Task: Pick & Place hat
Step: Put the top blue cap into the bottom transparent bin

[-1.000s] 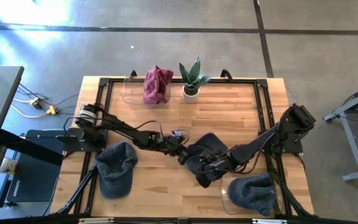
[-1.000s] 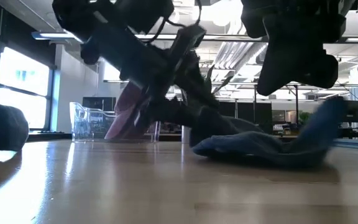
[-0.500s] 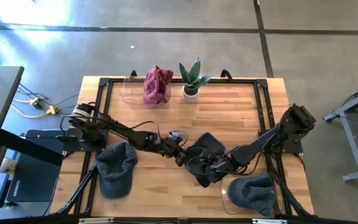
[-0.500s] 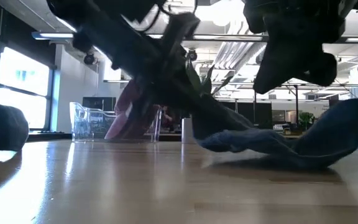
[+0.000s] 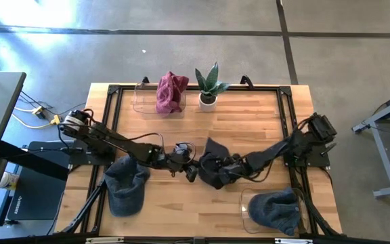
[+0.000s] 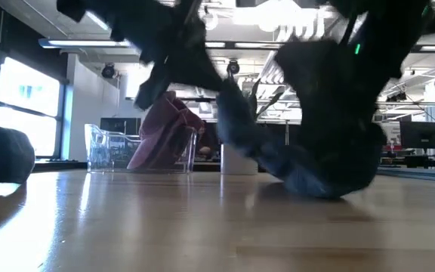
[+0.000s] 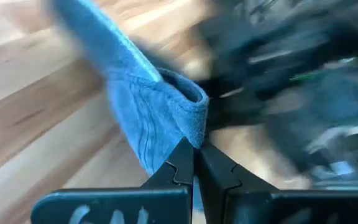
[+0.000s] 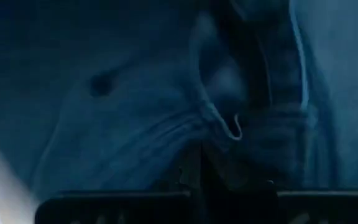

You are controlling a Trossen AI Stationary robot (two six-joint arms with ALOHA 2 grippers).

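Note:
A blue hat (image 5: 212, 163) hangs bunched between my two grippers at the table's middle. My left gripper (image 5: 192, 171) comes from the left and is shut on the hat's edge (image 7: 196, 163). From the right, my right gripper (image 5: 223, 168) is shut in the hat's cloth (image 8: 135, 112). In the low view the hat (image 6: 316, 166) sags from both grippers down to the tabletop. My left gripper pinches the hat's rolled rim (image 7: 194, 134) between its two fingers, coming from the table's left and slanting down. The rim is lifted and the cloth runs away from the fingers in a raised strip. My right gripper pinches a fold of the hat's cloth (image 8: 219, 134) between its two fingers, slanting down from the table's right. Which part of the hat that fold is does not show; the cloth fills the view.
A second blue hat (image 5: 127, 183) lies at the near left. Another lies in a clear bin (image 5: 276, 210) at the near right. At the far edge a clear bin (image 5: 141, 98) holds a red cloth (image 5: 170, 91), beside a potted plant (image 5: 208, 85).
My left gripper has taken hold of the hat's edge and drawn it up and toward the table's left. My right gripper has come down and toward the far edge. The hat, which lay spread on the table, is now gathered into a raised bunch between them.

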